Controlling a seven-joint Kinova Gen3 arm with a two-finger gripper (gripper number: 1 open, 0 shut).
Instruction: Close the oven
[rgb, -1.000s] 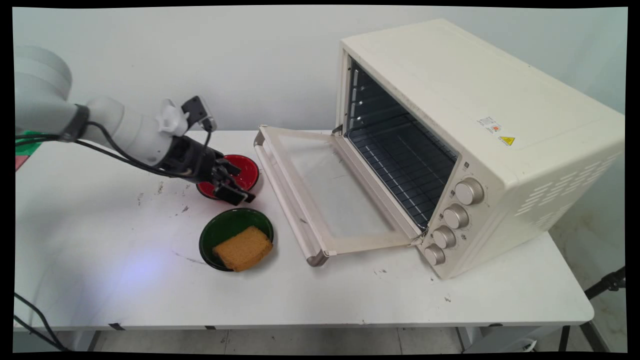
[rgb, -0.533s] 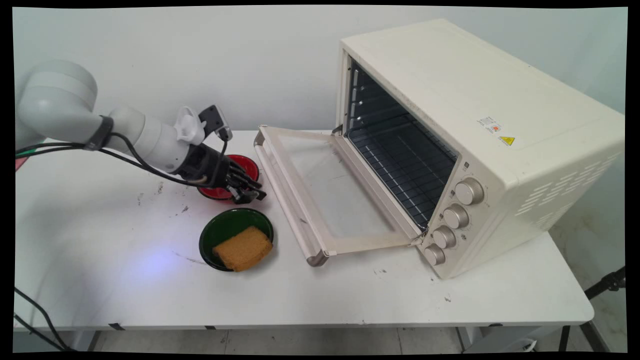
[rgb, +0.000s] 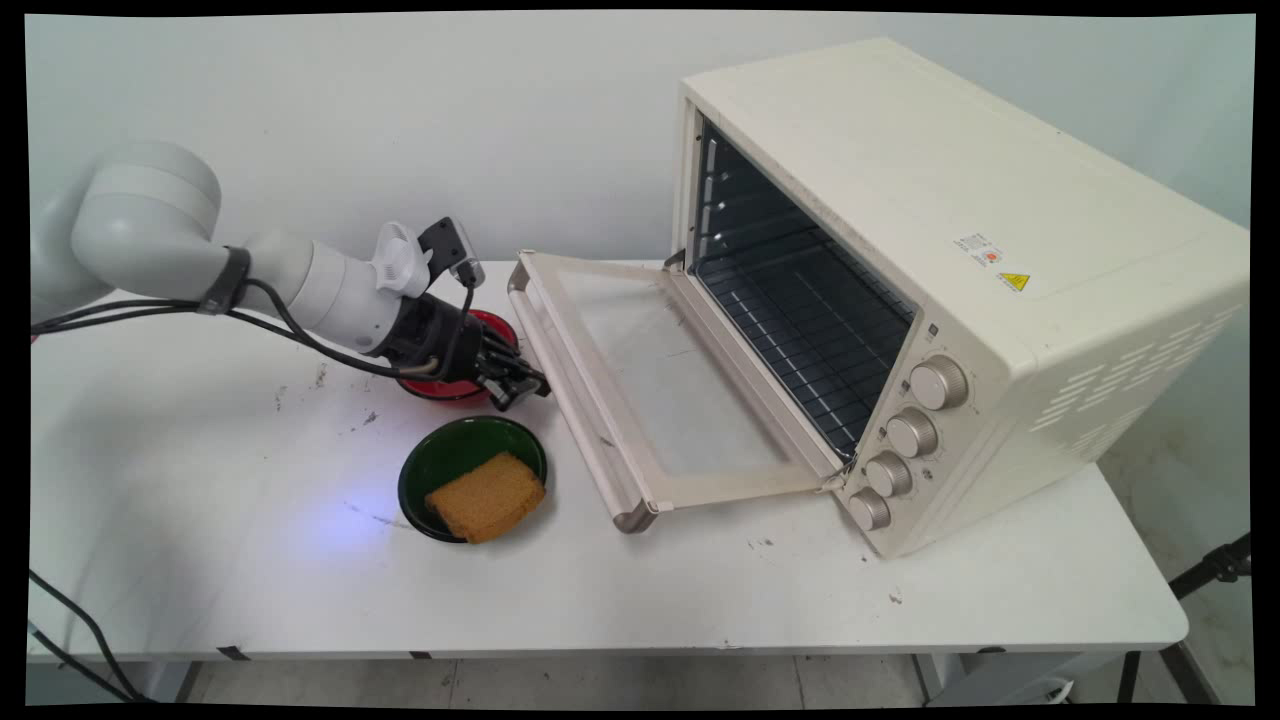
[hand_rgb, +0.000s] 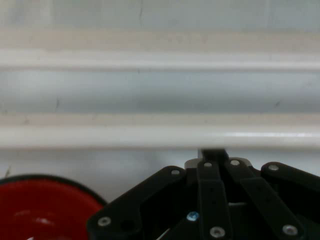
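Black and clenched, with its fingers drawn together on nothing, the claw (rgb: 527, 383) (hand_rgb: 212, 155) is held low over the near rim of a red bowl (rgb: 462, 357) (hand_rgb: 42, 207), just beside the handle (rgb: 575, 395) (hand_rgb: 150, 136) of a cream toaster oven's (rgb: 960, 280) lowered glass door. A green bowl (rgb: 450, 458) holding a toast slice (rgb: 488, 496) is seen nearer on the scuffed white surface (rgb: 200, 480), against a pale wall.
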